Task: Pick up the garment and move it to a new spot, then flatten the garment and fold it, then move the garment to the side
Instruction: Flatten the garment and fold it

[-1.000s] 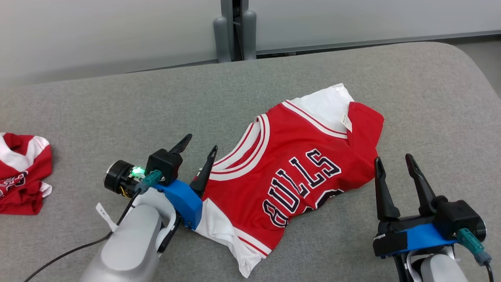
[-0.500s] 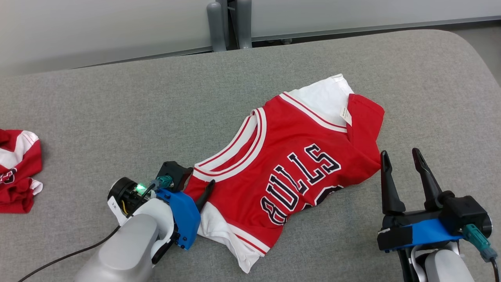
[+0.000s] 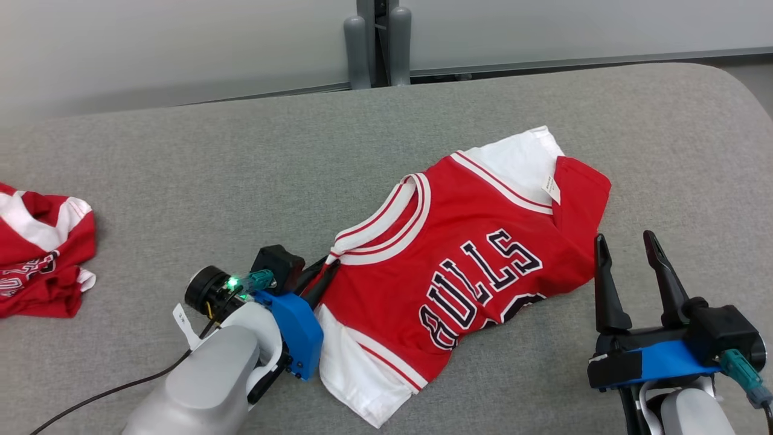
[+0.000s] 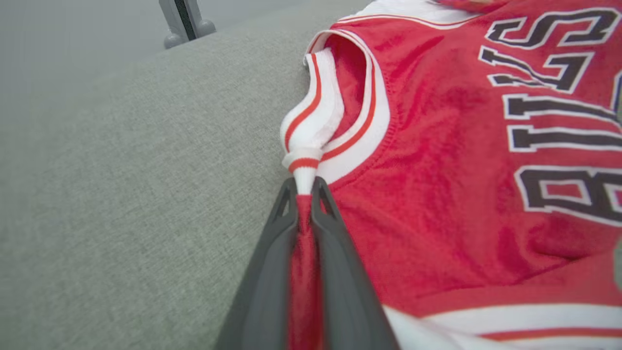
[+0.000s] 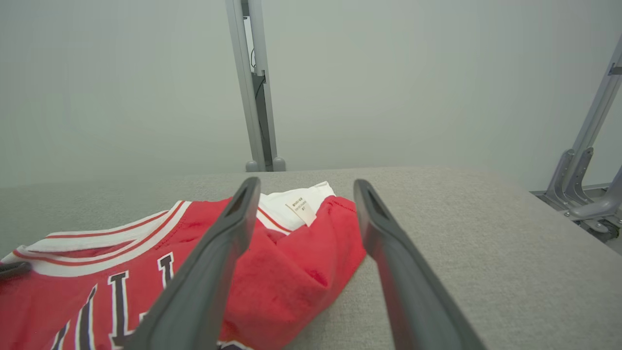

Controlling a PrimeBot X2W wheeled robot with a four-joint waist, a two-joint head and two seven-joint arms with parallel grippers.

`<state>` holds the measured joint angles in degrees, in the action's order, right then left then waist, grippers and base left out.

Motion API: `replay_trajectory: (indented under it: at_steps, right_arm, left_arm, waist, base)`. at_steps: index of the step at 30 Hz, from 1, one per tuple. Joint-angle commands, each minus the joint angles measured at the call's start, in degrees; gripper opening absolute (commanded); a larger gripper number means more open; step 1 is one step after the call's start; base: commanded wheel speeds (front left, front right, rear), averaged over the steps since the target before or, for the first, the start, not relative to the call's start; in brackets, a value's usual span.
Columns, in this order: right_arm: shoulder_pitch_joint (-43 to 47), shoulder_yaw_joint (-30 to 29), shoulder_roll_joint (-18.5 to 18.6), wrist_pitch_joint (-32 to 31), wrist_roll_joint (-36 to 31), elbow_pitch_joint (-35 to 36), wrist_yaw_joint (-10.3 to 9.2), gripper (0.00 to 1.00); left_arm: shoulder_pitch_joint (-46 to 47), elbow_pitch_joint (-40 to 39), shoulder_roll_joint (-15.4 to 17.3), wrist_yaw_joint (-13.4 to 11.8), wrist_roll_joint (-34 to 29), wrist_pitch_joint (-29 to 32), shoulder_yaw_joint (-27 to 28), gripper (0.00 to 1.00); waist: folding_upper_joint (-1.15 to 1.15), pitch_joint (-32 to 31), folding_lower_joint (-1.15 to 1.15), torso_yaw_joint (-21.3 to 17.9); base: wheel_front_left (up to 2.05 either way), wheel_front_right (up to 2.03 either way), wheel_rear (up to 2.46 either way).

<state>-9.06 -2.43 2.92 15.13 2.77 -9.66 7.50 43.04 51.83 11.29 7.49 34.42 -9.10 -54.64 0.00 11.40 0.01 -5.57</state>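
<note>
Your left gripper (image 3: 325,270) reaches low from the near left, clamped on the neckline of the jersey (image 3: 459,254), which lies across the middle of the table (image 3: 241,169), lengthwise left to right, neck leftward. Your right gripper (image 3: 625,238) hovers beside it, jaws wide.

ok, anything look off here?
The jersey lies askew and rumpled, a white sleeve and a tag showing at its far end. A second red garment sits bunched at the head view's left edge.
</note>
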Motion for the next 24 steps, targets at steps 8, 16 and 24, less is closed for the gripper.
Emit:
replay_trajectory:
  at_steps: [8, 16, 24]
  right_arm:
    - [2.5, -0.6, 0.0, 0.0, 0.1, -0.2, -0.02, 1.0]
    - [3.0, 0.4, 0.0, 0.0, 0.2, -0.7, -0.02, 1.0]
    - [1.1, 1.3, 0.0, 0.0, 0.0, -1.2, -0.02, 1.0]
  left_arm:
    - [-0.9, -1.7, -1.2, -0.9, 0.5, -5.2, 1.0, 0.0]
    - [-3.8, -5.7, 3.0, -3.6, 0.5, -6.1, 3.8, 0.0]
    - [-3.4, -8.9, 7.7, -5.5, 0.6, -6.1, 9.2, 0.0]
  waist:
    - [0.0, -3.7, -0.01, 6.7]
    - [0.0, -4.9, -0.01, 11.1]
    - [0.0, -3.4, -0.01, 8.4]
  base:
    - [0.0, 0.0, 0.0]
    - [0.0, 0.0, 0.0]
    - [0.0, 0.0, 0.0]
